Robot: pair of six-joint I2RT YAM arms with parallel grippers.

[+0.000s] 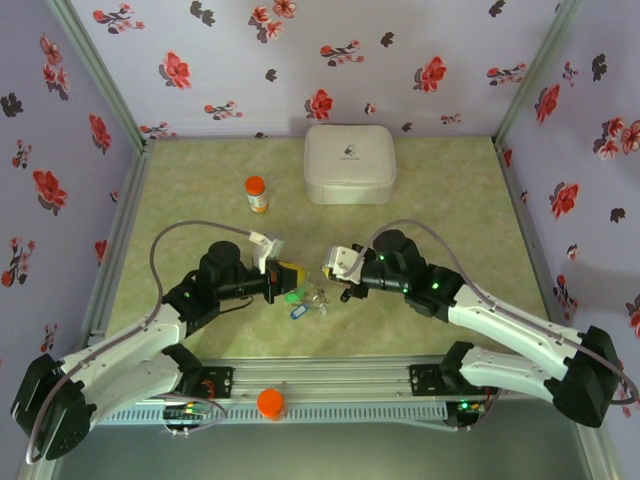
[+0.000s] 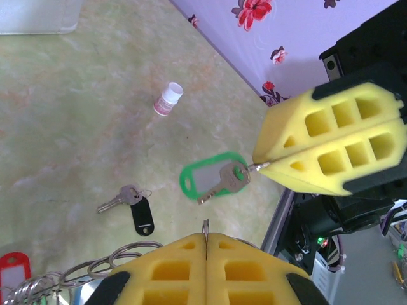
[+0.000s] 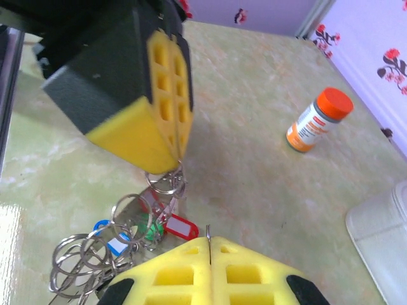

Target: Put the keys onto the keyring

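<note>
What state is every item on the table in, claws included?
Left claw: shut on the thin grey metal keyring.
Right claw: shut on the silver key with green plastic tag.
Silver key with dark plastic tag: lying loose on the table.
Orange-capped white bottle: upright, capped.
White rounded plastic box: closed.

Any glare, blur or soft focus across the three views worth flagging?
Top external: even soft light, faint shadows, the keys too small to resolve. Left wrist: the green-tagged key is sharp, the left gripper at the bottom edge is soft. Right wrist: the left gripper looks smeared, glare washes the table at lower left, the orange-capped bottle is fairly crisp.
</note>
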